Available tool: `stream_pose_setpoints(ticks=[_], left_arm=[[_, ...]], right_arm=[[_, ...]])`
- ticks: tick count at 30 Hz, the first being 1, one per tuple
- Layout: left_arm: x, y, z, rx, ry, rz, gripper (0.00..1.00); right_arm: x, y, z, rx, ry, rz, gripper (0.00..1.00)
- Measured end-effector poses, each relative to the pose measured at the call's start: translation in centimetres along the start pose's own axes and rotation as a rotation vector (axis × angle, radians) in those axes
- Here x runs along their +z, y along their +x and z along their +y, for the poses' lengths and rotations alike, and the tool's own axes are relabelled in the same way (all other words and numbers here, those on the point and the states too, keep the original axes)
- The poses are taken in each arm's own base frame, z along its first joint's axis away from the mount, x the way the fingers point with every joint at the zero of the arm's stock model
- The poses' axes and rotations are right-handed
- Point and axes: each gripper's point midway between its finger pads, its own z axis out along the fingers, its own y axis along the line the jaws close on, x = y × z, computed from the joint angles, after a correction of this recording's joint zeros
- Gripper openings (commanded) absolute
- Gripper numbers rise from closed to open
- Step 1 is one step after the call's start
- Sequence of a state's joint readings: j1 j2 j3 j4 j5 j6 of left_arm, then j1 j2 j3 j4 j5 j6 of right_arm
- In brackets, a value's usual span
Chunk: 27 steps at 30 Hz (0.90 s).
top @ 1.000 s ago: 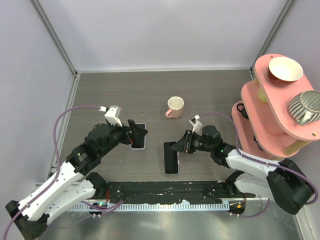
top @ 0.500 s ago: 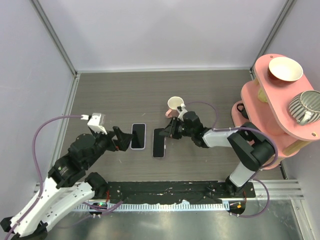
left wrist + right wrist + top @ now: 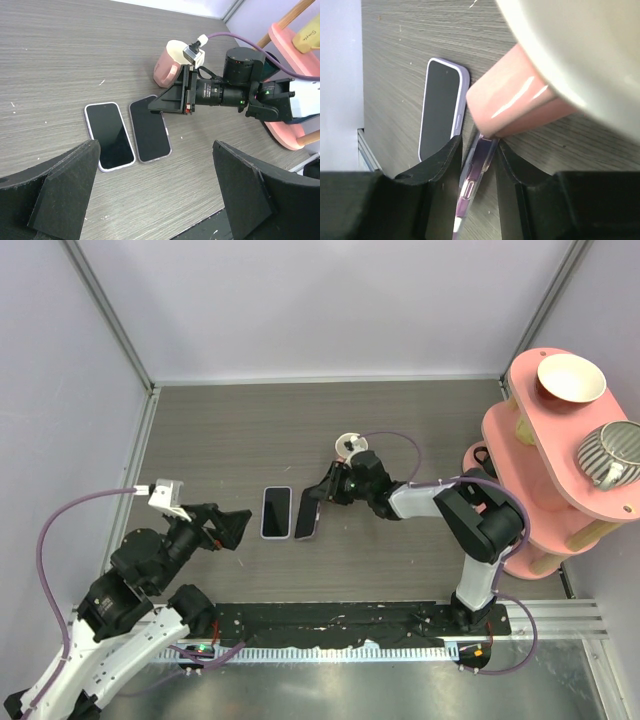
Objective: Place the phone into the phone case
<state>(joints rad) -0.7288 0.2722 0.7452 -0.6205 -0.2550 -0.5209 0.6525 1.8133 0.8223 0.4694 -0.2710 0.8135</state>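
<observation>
Presently the job sits at the lining-up step: the phone (image 3: 306, 520) rests on the table (image 3: 220, 430) just to the right of the case (image 3: 276, 512), not yet inside it. I take the dark slab with the thin, shiny purple edge for the phone and the flat one with the wider lavender rim for the case, though the two look much alike. The right claw (image 3: 320, 496) straddles the phone's far end, one finger on each side of the purple edge. A sliver of gap shows beside one finger, so I cannot tell whether it is pinching or loose. The left claw (image 3: 233, 528) hangs to the left of the case, fingers spread wide with nothing between them. A pink mug (image 3: 167, 70) stands beyond the case and to its right. The phone's long axis runs nearly parallel to the case's, its far end angled slightly away from the case, dark face up and seemingly tipped on one long edge. Next, by my judgement, the phone needs lifting over the case, squaring to the rim, then pressing down. The free claw could steady the case.
</observation>
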Motion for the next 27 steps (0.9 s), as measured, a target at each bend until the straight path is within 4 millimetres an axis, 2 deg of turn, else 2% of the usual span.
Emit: stream_pose_setpoints(ticks=[18, 21, 24, 27], left_arm=[[0.1, 0.2, 0.1, 0.008, -0.003, 0.008, 1.0], [0.1, 0.3, 0.1, 0.008, -0.004, 0.01, 1.0], [0.2, 0.4, 0.1, 0.01, -0.007, 0.015, 1.0], [0.4, 0.6, 0.1, 0.012, -0.009, 0.025, 1.0]], right_arm=[[0.1, -0.1, -1.7, -0.056, 0.101, 0.02, 0.41], [-0.6, 0.1, -1.9, -0.052, 0.118, 0.026, 0.41], [-2.3, 0.6, -1.6, -0.051, 0.12, 0.029, 0.41], [-4.5, 0.5, -0.6, -0.061, 0.099, 0.013, 0.32]])
